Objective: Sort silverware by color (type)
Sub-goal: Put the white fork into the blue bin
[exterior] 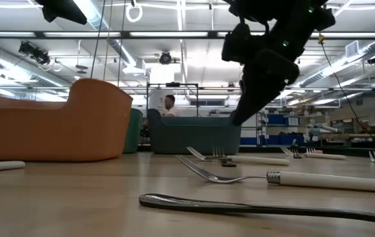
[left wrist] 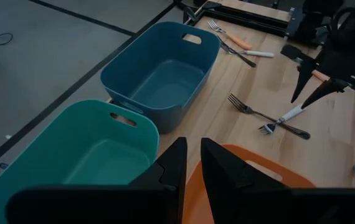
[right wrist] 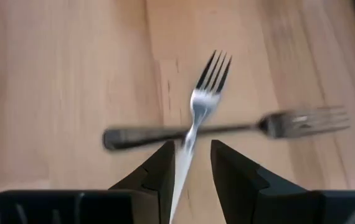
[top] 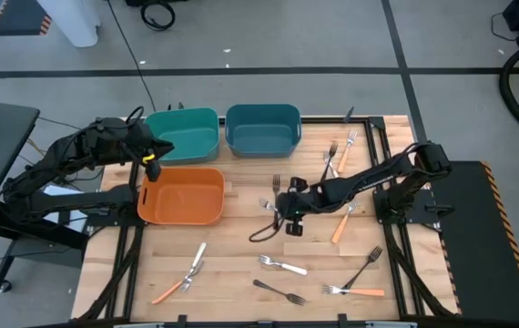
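Slim forks lie scattered flat on the wooden table. In the right wrist view a silver fork with a white handle (right wrist: 196, 112) lies across a dark fork (right wrist: 227, 130). My right gripper (right wrist: 193, 165) hovers just above this pair, open, one finger on each side of the white handle; in the high view the right gripper (top: 284, 208) is at mid-table. My left gripper (left wrist: 193, 162) hangs over the far left corner of the orange bin (top: 182, 196), open by a narrow gap, holding nothing.
A green bin (top: 185, 132) and a blue bin (top: 261, 128) stand at the far edge, behind the orange one. More forks lie by the far right (top: 341, 155), right of centre (top: 340, 223) and along the near edge (top: 282, 266) (top: 173, 290) (top: 355, 292).
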{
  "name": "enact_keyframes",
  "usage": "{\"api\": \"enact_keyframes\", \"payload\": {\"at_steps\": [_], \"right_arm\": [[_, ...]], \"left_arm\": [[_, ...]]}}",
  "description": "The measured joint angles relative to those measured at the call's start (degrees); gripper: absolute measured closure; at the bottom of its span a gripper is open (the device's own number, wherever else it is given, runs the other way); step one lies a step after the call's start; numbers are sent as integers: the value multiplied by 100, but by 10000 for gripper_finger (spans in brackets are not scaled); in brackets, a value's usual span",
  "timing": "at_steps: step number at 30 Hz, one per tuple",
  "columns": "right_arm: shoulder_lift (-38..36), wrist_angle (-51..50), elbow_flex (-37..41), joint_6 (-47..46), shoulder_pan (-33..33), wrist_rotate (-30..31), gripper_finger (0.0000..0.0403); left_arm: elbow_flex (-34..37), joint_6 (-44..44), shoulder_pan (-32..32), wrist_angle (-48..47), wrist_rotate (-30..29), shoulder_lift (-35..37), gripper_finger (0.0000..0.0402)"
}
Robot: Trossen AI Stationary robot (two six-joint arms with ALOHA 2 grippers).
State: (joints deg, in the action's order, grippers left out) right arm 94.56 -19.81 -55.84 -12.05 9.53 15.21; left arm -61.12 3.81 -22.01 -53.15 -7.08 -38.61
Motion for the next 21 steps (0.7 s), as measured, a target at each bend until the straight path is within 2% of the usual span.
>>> {"api": "enact_keyframes", "payload": {"at_steps": [6, 21], "right_arm": [[-2, 88, 234, -2, 38, -10, 292], [0, 1141, 923, -326, 38, -3, 292]], "left_arm": [[0, 2, 1, 11, -2, 0, 345], [0, 39, 0, 114, -37, 0, 345]]}}
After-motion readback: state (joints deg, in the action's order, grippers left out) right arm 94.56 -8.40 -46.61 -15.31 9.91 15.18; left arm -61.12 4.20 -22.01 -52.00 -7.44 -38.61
